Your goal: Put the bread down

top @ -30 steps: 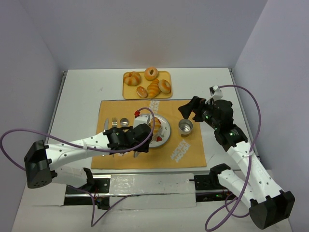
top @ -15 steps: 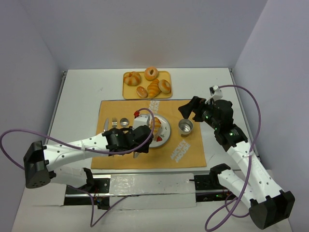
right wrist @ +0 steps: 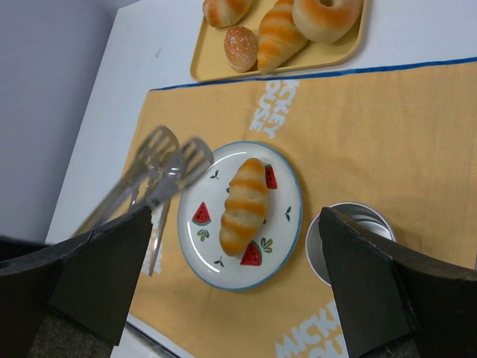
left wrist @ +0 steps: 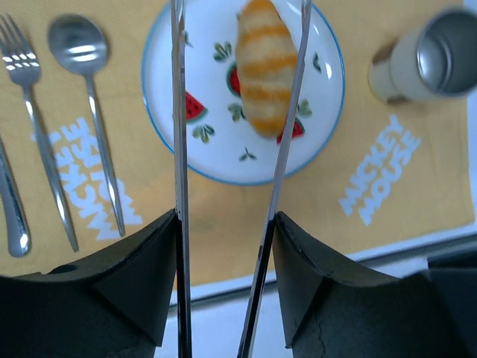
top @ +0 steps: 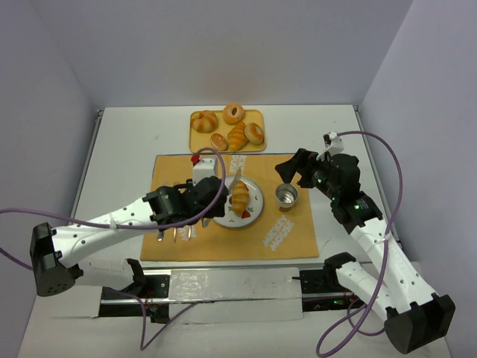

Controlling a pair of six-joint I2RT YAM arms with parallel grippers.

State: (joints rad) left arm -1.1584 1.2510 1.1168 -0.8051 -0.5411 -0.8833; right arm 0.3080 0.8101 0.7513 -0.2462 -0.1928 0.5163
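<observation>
The bread, a golden ridged croissant, lies free on the watermelon-patterned plate. In the left wrist view the bread shows between the spread tips of metal tongs, untouched. My left gripper holds the tongs, whose two arms run between its fingers. A tong tip hovers over the plate's back rim. My right gripper hangs open near the metal cup and holds nothing.
A metal cup stands right of the plate on the orange placemat. A fork and spoon lie left of the plate. A yellow tray with several pastries sits behind the placemat.
My left gripper has risen, and the tongs have spread. The bread now lies uncovered on the plate. The right arm has not moved.
</observation>
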